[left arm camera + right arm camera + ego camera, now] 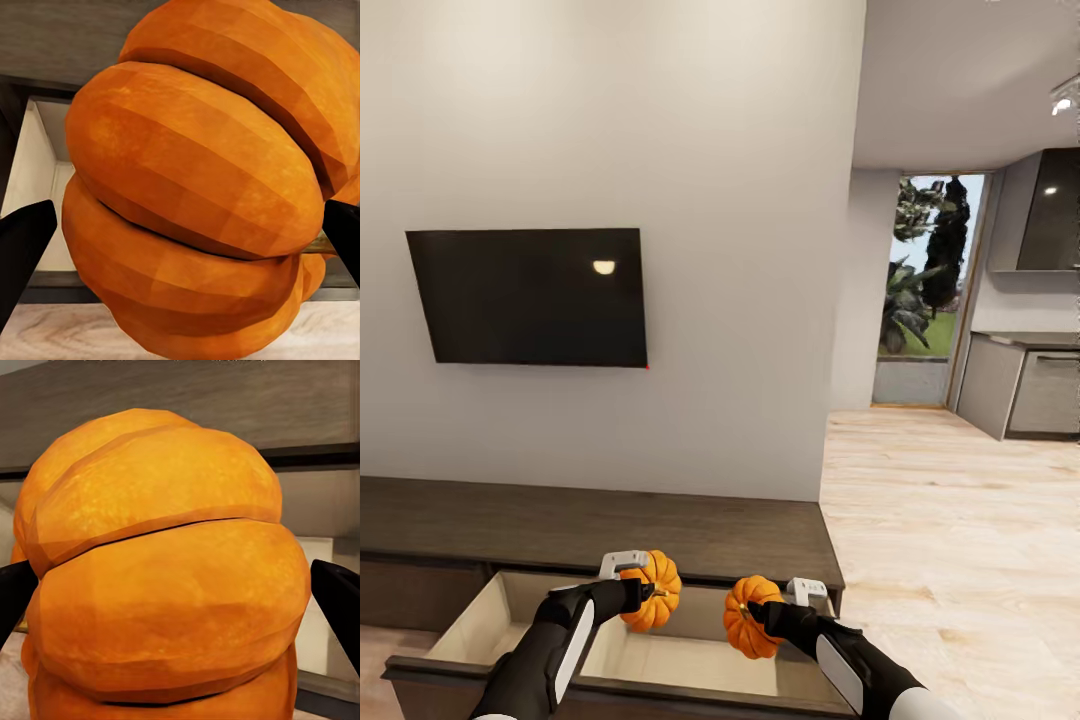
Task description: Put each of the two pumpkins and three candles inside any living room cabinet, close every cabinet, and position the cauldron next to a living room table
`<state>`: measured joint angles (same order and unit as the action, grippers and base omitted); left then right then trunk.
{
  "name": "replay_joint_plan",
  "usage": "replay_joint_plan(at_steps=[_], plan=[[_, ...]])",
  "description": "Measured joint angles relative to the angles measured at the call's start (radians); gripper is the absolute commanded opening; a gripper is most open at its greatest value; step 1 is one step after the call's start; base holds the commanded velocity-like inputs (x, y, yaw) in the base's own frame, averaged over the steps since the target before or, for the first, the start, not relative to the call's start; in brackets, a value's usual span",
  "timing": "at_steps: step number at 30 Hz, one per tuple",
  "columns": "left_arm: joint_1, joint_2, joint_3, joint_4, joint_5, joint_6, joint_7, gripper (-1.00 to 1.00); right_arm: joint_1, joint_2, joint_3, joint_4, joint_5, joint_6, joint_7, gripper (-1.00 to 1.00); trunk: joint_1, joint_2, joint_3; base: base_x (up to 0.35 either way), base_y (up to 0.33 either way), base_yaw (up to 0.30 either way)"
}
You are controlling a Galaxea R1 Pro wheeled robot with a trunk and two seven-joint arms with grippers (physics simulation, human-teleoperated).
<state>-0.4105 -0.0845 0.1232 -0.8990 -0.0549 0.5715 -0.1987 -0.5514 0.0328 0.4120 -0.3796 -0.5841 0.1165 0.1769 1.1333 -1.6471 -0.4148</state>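
Head view: the left gripper (pixel 645 590) and the right gripper (pixel 752 612) are each clenched on a pumpkin and held side by side, slightly apart, above the pulled-out drawer (pixel 490 615) of the cabinet (pixel 590 520). The left pumpkin (pixel 656 590) sits a little higher than the right pumpkin (pixel 750 618); both hang in the air over the drawer's pale interior, touching neither its walls nor its floor. The cabinet is a long, low, dark-brown unit standing against the grey wall (pixel 660 120), below a wall-mounted television (pixel 530 297). To the right, pale wood flooring (pixel 950 500) runs toward a window (pixel 925 290) and kitchen units (pixel 1030 385).

Left wrist view: the ribbed orange pumpkin (pixel 202 187) is gripped between two dark fingers (pixel 22 247), with the drawer interior (pixel 37 172) behind it.

Right wrist view: the second pumpkin (pixel 165 577) is likewise grasped between dark fingers (pixel 337 600), the cabinet top (pixel 225 405) visible beyond.
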Motion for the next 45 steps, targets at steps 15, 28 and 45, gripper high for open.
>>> replay_joint_plan(at_steps=[15, 28, 45], plan=[[0.0, 0.0, 0.001, 0.0, 0.0, 0.0, -0.001, -1.0, 0.0, 0.0, 0.0, 0.0, 0.0, 0.0, 0.0, -1.0, 0.0, 0.0, 0.001, -0.021, 0.055, -0.015], [0.0, 0.001, 0.001, 0.0, 0.0, 0.0, -0.001, -1.0, 0.0, 0.0, 0.0, 0.0, -0.001, 0.0, 0.0, -1.0, 0.0, 0.0, 0.012, 0.043, 0.038, -0.173], [0.0, 0.002, 0.001, 0.0, 0.001, 0.0, -0.001, -1.0, 0.0, 0.0, 0.0, 0.0, 0.0, 0.0, 0.0, -1.0, 0.0, 0.0, 0.014, 0.021, 0.011, -0.018]])
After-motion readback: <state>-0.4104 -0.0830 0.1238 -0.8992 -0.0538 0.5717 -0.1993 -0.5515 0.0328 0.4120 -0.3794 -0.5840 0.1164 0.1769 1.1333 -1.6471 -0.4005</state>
